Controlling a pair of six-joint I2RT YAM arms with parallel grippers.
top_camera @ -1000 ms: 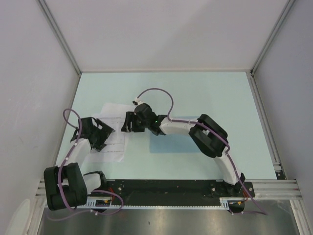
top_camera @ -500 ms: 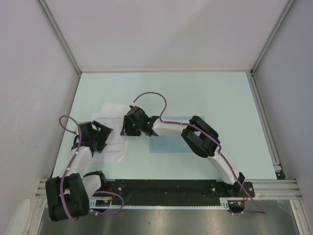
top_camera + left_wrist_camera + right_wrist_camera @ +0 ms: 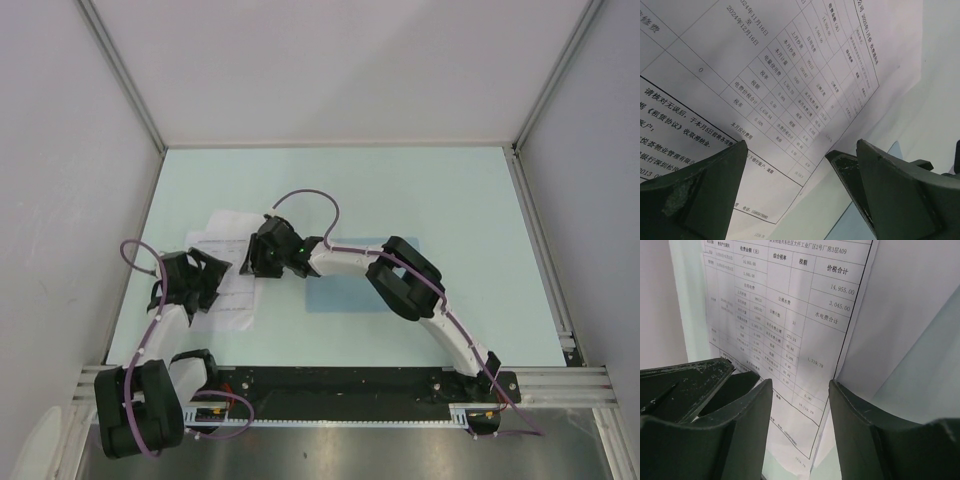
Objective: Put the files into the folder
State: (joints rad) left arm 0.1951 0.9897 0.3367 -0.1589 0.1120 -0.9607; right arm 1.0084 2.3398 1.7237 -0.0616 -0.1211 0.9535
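Where the top camera looks down, files (image 3: 232,300): white printed sheets lying flat on the left-centre of the mint table (image 3: 430,190).
Top view, folder (image 3: 340,292): pale-blue sleeve flat on the table just right of the files, partly hidden by the right arm.
Top view, left gripper (image 3: 212,270): low over the near-left part of the files.
Top view, right gripper (image 3: 256,262): at the right edge of the files, between the sheets and the folder; its claw is too small to read here.
Left wrist view, files (image 3: 765,75): a printed table and lines of text fill most of the frame.
Left wrist view, left gripper (image 3: 787,150): fingers spread wide, nothing between them, above a printed corner of the sheet.
Right wrist view, files (image 3: 790,315): printed sheet, with a blank white sheet showing past its right edge.
Right wrist view, right gripper (image 3: 800,385): fingers apart with a clear gap, the printed sheet's edge visible through it; whether they touch the paper cannot be told.
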